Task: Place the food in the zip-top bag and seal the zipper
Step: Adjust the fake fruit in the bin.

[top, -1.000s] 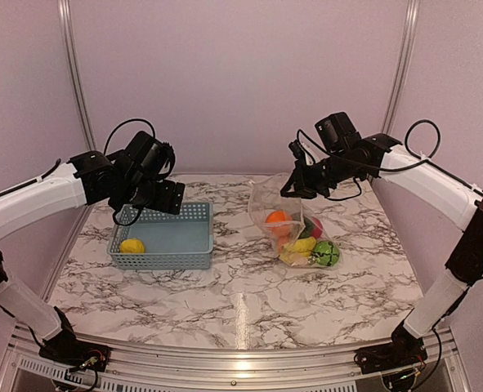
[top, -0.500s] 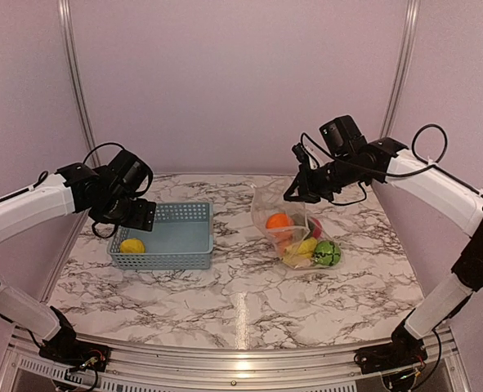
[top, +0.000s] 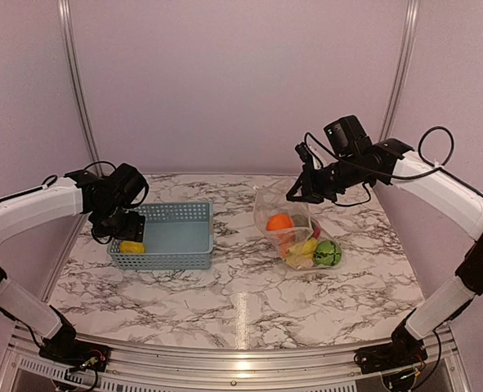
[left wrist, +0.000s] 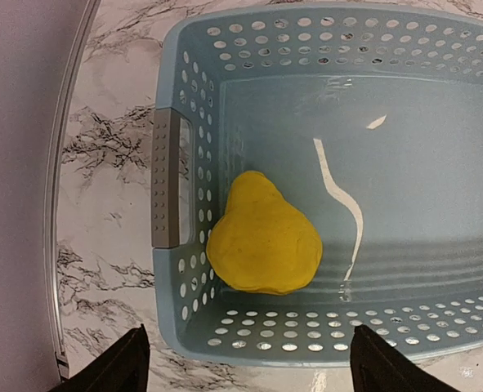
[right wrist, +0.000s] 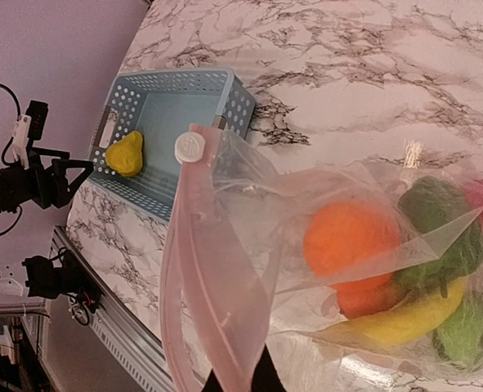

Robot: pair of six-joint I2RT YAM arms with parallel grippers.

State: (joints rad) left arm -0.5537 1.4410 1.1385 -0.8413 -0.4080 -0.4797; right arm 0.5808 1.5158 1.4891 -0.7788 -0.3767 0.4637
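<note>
A yellow pear [left wrist: 264, 235] lies alone in the left end of the grey-blue basket [left wrist: 413, 106]. My left gripper [left wrist: 253, 367] hangs just above it, open, fingertips [left wrist: 125, 366] wide on either side of the basket's near wall. In the top view the left gripper [top: 130, 228] sits over the pear [top: 131, 246]. My right gripper [right wrist: 237, 380] is shut on the pinkish zipper [right wrist: 194, 269] and holds up the mouth of the zip-top bag [top: 283, 214]. Inside the bag rest an orange [right wrist: 351, 241], a banana [right wrist: 404, 320], a green pepper [right wrist: 437, 219] and a green melon [top: 327, 253].
The basket [top: 176, 237] stands left of centre on the marble table [top: 241, 302], with the bag about a hand's width to its right. A white slider [right wrist: 190, 148] sits at the zipper's far end. Metal frame posts [top: 71, 73] and walls close in the table.
My left arm has dropped and swung left, from above the basket down to its left end over the pear. The right gripper has drifted slightly right, still holding the bag.
</note>
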